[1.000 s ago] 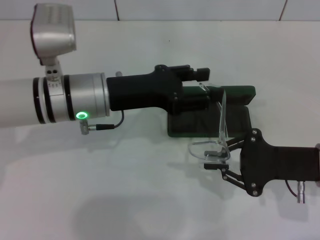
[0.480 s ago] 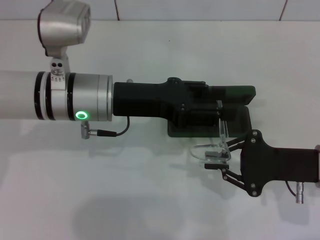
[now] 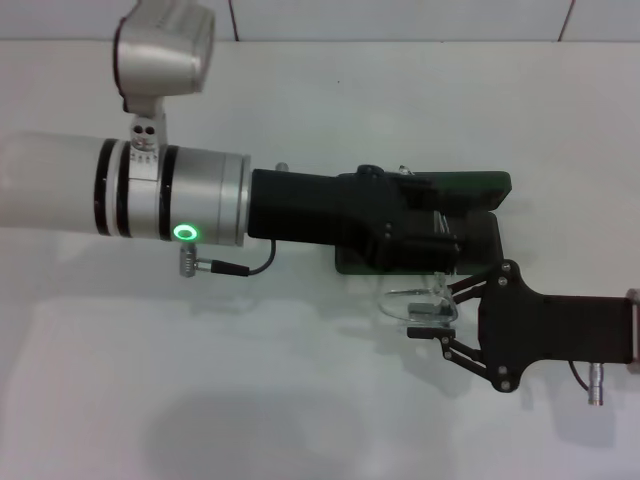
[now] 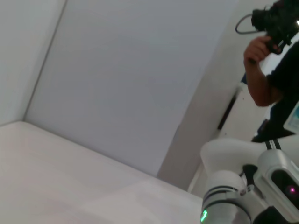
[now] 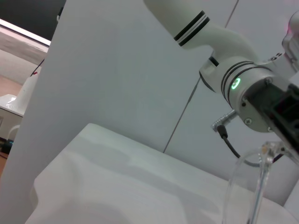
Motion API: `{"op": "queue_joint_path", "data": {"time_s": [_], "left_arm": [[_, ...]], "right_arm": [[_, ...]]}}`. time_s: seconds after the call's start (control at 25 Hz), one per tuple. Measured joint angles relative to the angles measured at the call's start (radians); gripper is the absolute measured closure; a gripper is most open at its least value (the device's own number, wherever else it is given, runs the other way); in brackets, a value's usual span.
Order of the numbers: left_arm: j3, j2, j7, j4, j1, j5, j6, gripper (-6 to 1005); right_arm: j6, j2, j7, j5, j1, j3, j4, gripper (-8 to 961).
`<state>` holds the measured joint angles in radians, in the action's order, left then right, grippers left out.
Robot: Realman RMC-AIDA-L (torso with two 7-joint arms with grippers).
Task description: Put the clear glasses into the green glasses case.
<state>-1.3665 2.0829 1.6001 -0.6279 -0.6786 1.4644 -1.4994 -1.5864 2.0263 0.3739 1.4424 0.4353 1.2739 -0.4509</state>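
The green glasses case (image 3: 484, 187) lies open at the table's right middle, mostly covered by my left gripper (image 3: 452, 236), which reaches across it from the left. The clear glasses (image 3: 408, 297) hang just in front of the case's near edge, one end running up under the left gripper. My right gripper (image 3: 428, 326) comes in from the right and is shut on the glasses' near corner. In the right wrist view a curved edge of the clear glasses (image 5: 246, 186) shows close up, with the left arm (image 5: 243, 84) behind it. No task object shows in the left wrist view.
A white table (image 3: 300, 400) spreads around the case, with a tiled wall along its far edge. A black cable (image 3: 235, 266) hangs under the left wrist. A person (image 4: 268, 60) stands beyond the robot's body in the left wrist view.
My left arm has moved right and nearer, its gripper now lying over the case. The glasses' upright part is now largely hidden under it. The right gripper has barely moved.
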Motion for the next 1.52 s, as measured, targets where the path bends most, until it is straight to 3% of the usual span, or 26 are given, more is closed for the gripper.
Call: {"op": "queue_joint_path", "data": {"time_s": [0.76,1.08,1.28,1.52], "left_arm": [[0.002,-0.003,0.058,0.075,-0.066,0.068,-0.011,360],[0.093,-0.016,0.061,0.077,-0.057,0.068,-0.024,361],[0.097,-0.030,0.088,0.089,-0.061,0.096,-0.003,361],[0.097,-0.032,0.144,0.090,-0.065,0.167,0.013,361]], "right_arm": [[-0.002,0.000,-0.037,-0.005,-0.003,0.008,-0.001,834],[-0.003,0.000,-0.038,-0.001,-0.006,0.013,0.000,834],[-0.005,0.000,-0.038,-0.002,-0.006,0.030,0.000,834],[-0.019,0.000,-0.042,-0.005,-0.006,0.036,0.000,834]]}}
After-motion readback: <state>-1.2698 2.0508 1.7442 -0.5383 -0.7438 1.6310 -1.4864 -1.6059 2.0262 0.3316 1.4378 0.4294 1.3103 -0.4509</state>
